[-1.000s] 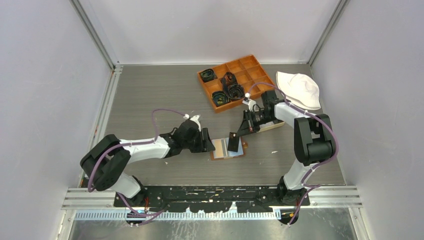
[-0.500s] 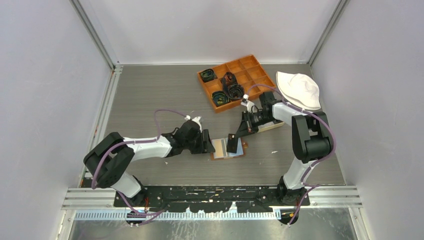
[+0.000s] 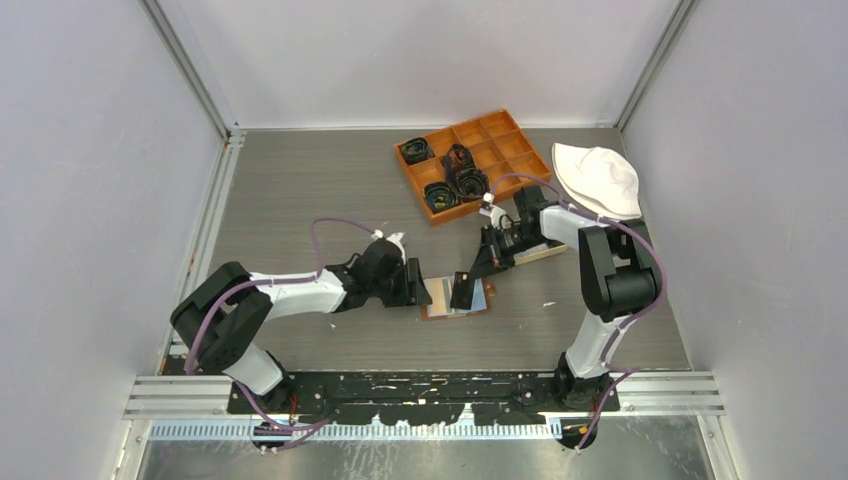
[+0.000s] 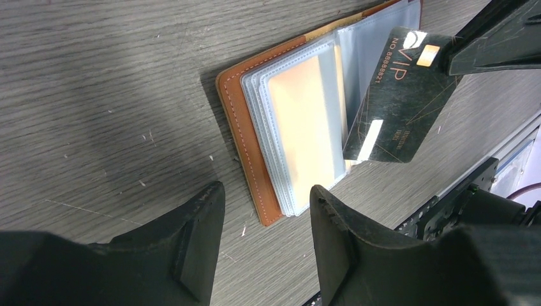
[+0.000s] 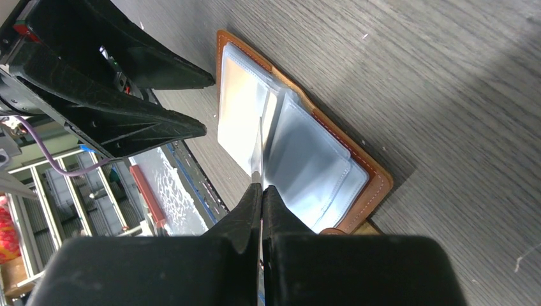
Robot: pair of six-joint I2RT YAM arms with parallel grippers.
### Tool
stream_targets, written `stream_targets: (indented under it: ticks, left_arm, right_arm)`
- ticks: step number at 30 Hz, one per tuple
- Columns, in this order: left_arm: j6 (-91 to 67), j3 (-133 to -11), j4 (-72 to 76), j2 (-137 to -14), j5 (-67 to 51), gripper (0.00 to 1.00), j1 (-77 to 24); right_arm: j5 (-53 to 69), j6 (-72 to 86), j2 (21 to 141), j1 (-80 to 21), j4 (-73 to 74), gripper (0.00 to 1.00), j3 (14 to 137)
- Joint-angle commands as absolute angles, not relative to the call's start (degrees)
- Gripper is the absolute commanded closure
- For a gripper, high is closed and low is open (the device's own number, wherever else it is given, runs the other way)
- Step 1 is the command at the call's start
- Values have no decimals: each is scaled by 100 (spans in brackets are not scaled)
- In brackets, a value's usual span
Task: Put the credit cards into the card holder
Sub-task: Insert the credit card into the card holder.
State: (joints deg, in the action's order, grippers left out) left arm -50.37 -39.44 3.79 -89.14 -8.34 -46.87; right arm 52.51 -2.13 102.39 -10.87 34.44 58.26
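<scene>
1. Change: over the last second the right gripper (image 5: 261, 186) has carried the black card (image 4: 399, 102) slightly closer to the left gripper (image 4: 265, 191). The card's leading edge now sits over the clear sleeves (image 4: 319, 121) of the open card holder (image 4: 245, 134). The card holder has not shifted on the counter (image 3: 300, 180).
2. Meaning: treat this as the approach phase of inserting 1 card. The card is not yet in a pocket, and you cannot confirm that any card is stowed.
3. Right gripper state: clenched on the black card, at the end bearing the gold chip patch. The card runs straight out ahead of its fingertips, edge-on in the right wrist view, down toward the fold of the sleeves.
4. Left gripper state: released, jaws apart, grasping nothing. The card holder's leather corner lies just ahead of its fingertips, between them. You cannot tell whether a finger presses on it.
5. Writing: the card face reads "VIP" in copper lettering. Beside it runs "NO" and a row of digits, mostly 8s; the last digits are not reliably legible.
6. Next move: expect to align the card edge with 1 sleeve mouth. The thin sleeves may buckle.
</scene>
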Motion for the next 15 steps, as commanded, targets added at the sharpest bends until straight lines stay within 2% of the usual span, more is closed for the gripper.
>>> stream_targets:
  ticks: [1,15]
  left_arm:
    - [-4971,-4185,306,-8980,-905,48,-4707]
    - [-4766,-4495,-169,-9188,-819,51,-4703]
  right_arm:
    - [5227,-140,10316,-1134,3429,99,5983]
    - [5076,-251,10265,-1054,3564,99,6143]
